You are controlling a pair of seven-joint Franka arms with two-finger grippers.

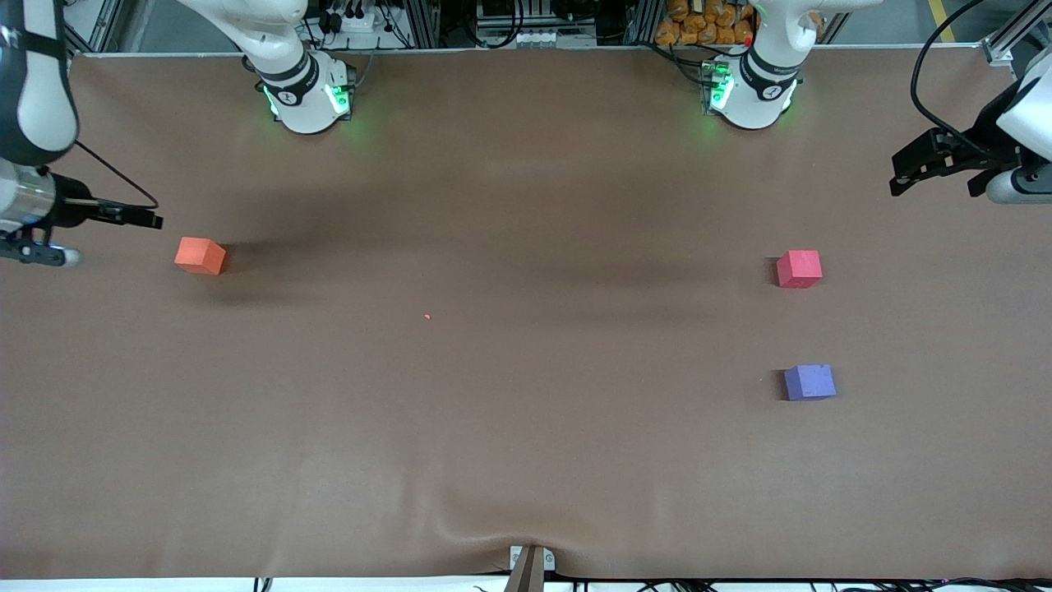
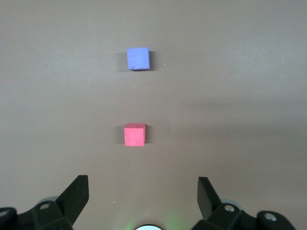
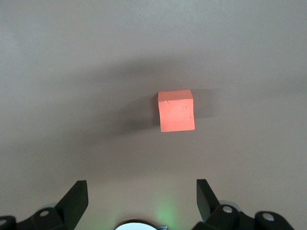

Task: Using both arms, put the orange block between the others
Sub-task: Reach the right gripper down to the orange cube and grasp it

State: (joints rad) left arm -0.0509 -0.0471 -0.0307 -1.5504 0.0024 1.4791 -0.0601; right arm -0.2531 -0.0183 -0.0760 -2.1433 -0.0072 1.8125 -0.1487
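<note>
Above table ends, grippers (image 2: 143, 194) (image 3: 141, 195) (fingers apart)

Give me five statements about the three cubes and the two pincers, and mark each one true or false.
1. The orange block lies between the other two cubes. False: it sits alone toward the right arm's end of the table.
2. The purple-blue cube is nearer the front camera than the red-pink cube. True.
3. The right pincer holds the orange block. False: it is open and empty.
4. The left pincer is open. True.
5. The red-pink and purple-blue cubes touch. False: they stand apart.
</note>
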